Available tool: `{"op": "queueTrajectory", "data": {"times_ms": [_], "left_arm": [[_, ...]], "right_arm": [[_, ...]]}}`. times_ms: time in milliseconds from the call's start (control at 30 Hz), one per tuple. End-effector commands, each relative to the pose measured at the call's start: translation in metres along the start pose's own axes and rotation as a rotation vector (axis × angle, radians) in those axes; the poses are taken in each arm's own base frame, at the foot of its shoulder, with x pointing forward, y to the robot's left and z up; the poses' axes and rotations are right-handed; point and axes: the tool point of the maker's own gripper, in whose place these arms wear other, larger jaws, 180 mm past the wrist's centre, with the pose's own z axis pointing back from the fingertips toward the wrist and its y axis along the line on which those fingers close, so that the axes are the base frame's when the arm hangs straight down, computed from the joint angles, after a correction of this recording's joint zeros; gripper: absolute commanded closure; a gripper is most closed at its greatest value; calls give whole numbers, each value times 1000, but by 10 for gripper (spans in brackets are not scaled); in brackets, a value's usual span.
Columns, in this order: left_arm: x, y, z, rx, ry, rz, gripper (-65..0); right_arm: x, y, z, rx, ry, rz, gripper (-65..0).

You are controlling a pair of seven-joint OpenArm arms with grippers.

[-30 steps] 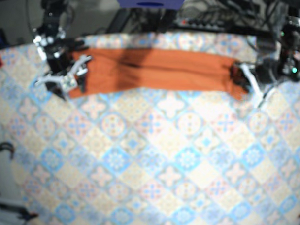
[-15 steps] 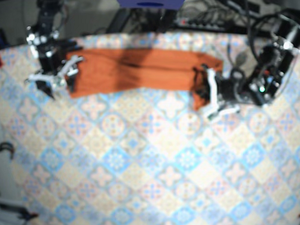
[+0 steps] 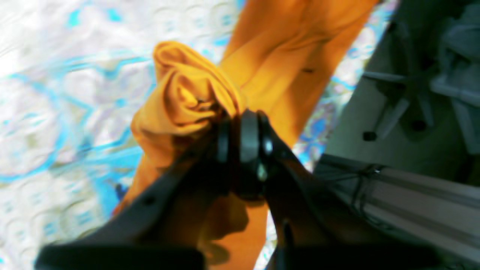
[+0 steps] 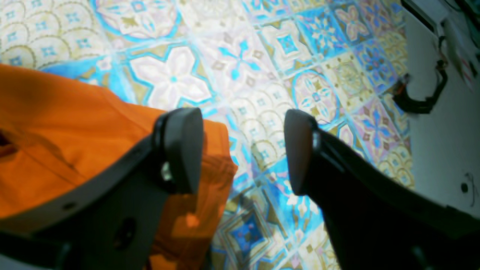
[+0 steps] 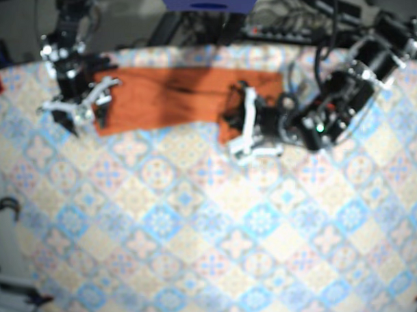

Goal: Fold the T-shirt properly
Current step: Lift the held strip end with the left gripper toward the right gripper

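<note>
Blur softens the T-shirt [image 3: 187, 97], its bunched end clamped by left fingers [image 3: 249, 138]; right fingers [image 4: 183, 146] apart.

No legible text, label or number anywhere.

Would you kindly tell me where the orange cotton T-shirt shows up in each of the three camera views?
Base: the orange cotton T-shirt lies as a band across the top centre.
Left wrist: T-shirt at centre, bunched in the shut left end effector.
Right wrist: T-shirt at left, partly behind the open right end effector.
Shared landmark: the blue floral tablecloth beneath it.
</note>
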Motion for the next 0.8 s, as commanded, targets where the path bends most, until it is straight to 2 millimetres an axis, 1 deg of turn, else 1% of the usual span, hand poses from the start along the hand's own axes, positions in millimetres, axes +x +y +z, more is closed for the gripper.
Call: {"op": "queueTrajectory", "data": {"times_ms": [0, 133, 233, 300, 367, 433, 467, 600, 667, 767], "left_arm": [[11, 1, 3, 8, -27, -28, 0], [8, -7, -6, 5, 1, -66, 0], [15, -15, -12, -9, -13, -80, 0], [17, -15, -13, -6, -15, -84, 0], [24, -20, -16, -16, -31, -88, 0], [25, -20, -18, -13, -32, -93, 0], [29, -24, -21, -23, -39, -94, 0], [28, -33, -29, -50, -23, -109, 0], [34, -37, -32, -61, -35, -111, 0], [33, -36, -32, -49, -31, -119, 0]], "right_arm": [[12, -6, 0, -22, -47, -4, -338], [9, -8, 2, -44, -40, -32, -338], [9, -9, 2, -50, -40, -40, -338], [9, -8, 2, -50, -40, -41, -338], [9, -5, 2, -49, -39, -51, -338], [8, -6, 3, -51, -38, -52, -338], [8, -6, 3, -53, -37, -54, -338], [8, -3, 3, -54, -37, -65, -338], [8, -3, 3, -54, -37, -65, -338], [8, -3, 3, -53, -37, -67, -338]]}}
